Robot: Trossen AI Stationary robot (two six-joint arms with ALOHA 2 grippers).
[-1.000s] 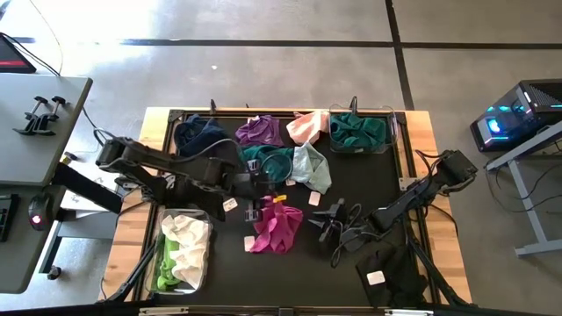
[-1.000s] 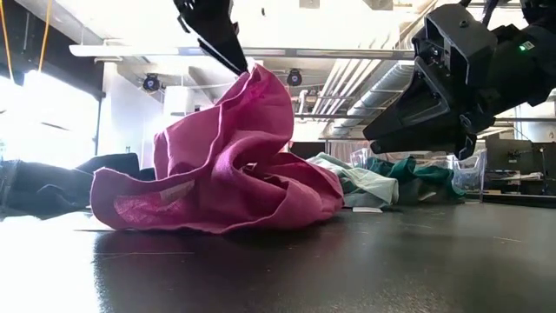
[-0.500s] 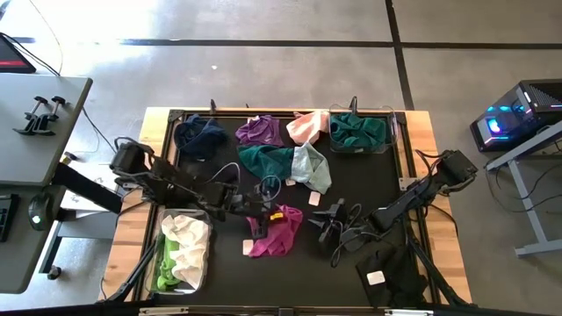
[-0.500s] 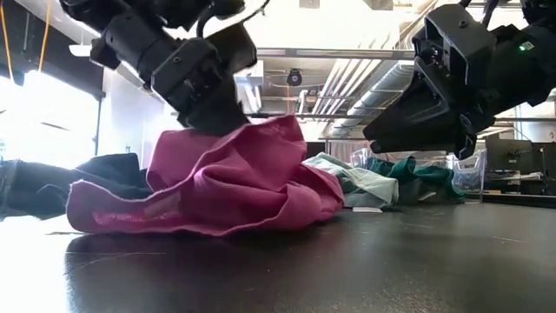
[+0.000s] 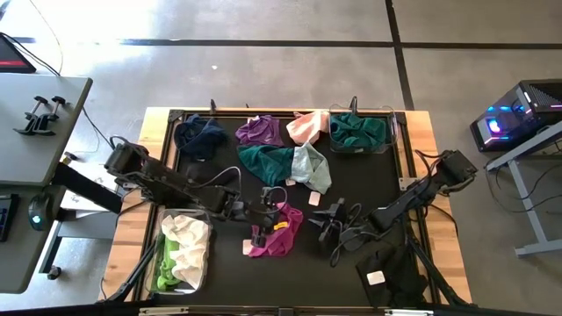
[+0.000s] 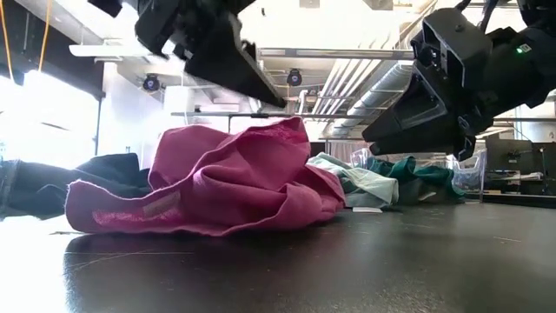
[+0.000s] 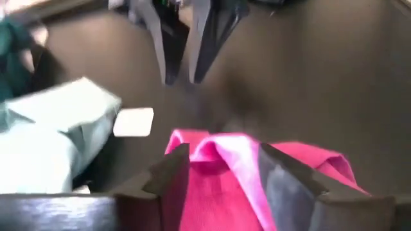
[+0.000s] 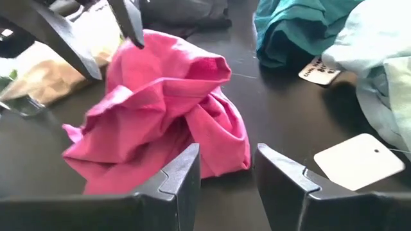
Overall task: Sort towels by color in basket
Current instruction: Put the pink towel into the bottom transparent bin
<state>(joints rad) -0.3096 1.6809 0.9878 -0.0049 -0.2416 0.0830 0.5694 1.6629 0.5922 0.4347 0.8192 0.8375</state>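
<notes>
Quickly, what you have on the table:
Left gripper (image 5: 268,221): your left claw is over the top of the magenta towel (image 5: 277,233), near middle of the mat. Wrist view shows its fingers (image 7: 168,173) parted with a pink fold (image 7: 221,151) rising between them; from the low view its tip sits just above the heap, so you can't tell whether it pinches anything.
Right gripper (image 5: 330,223): your right claw hangs just right of the magenta towel, fingers (image 8: 183,173) apart, nothing between them, not touching the cloth.
Magenta towel: crumpled heap flat on the black mat (image 5: 351,272).
Teal towel (image 5: 266,161): far of the magenta one, with the mint towel (image 5: 311,167) touching its right side.
Far row: navy towel (image 5: 200,136) at left, purple towel (image 5: 260,131), pink towel (image 5: 306,127).
Far-right bin (image 5: 390,146): holds dark teal cloth (image 5: 356,130).
Near-left bin (image 5: 209,260): white towel (image 5: 186,240) and lime towel (image 5: 163,268).
Black towel (image 5: 391,274): near right, white tag (image 5: 375,277) on it.
</notes>
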